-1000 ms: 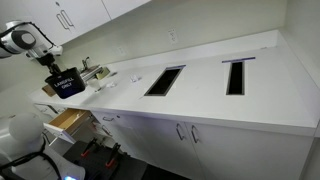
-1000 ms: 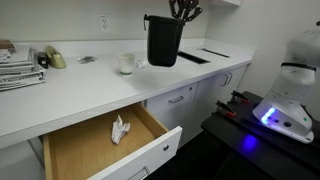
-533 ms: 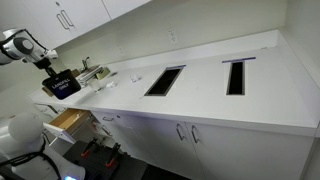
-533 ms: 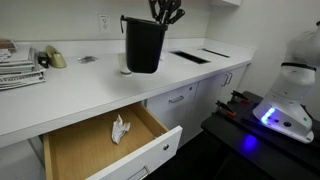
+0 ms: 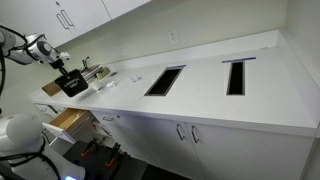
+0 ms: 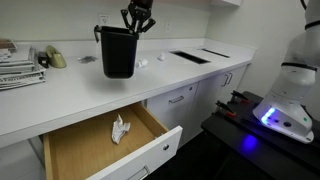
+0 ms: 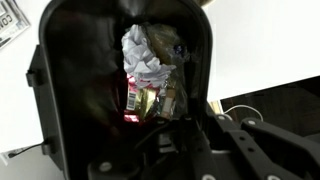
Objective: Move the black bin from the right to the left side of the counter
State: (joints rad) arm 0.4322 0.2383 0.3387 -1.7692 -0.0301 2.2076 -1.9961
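Note:
The black bin [image 6: 118, 52] hangs just above the white counter [image 6: 90, 95] in an exterior view, held by its rim under my gripper [image 6: 137, 20], which is shut on it. In an exterior view the bin [image 5: 72, 84] is small at the far left end of the counter. In the wrist view I look down into the bin [image 7: 60, 90]; crumpled white paper [image 7: 145, 55] and wrappers lie inside, and a gripper finger [image 7: 185, 110] clamps the bin's wall.
An open wooden drawer [image 6: 100, 145] with crumpled paper sticks out below the counter. Stacked magazines [image 6: 20, 65] and a yellowish object [image 6: 55, 60] sit at the back. Two rectangular counter openings [image 5: 165, 80] lie further along the counter.
The gripper has carried the bin sideways along the counter, toward the magazines.

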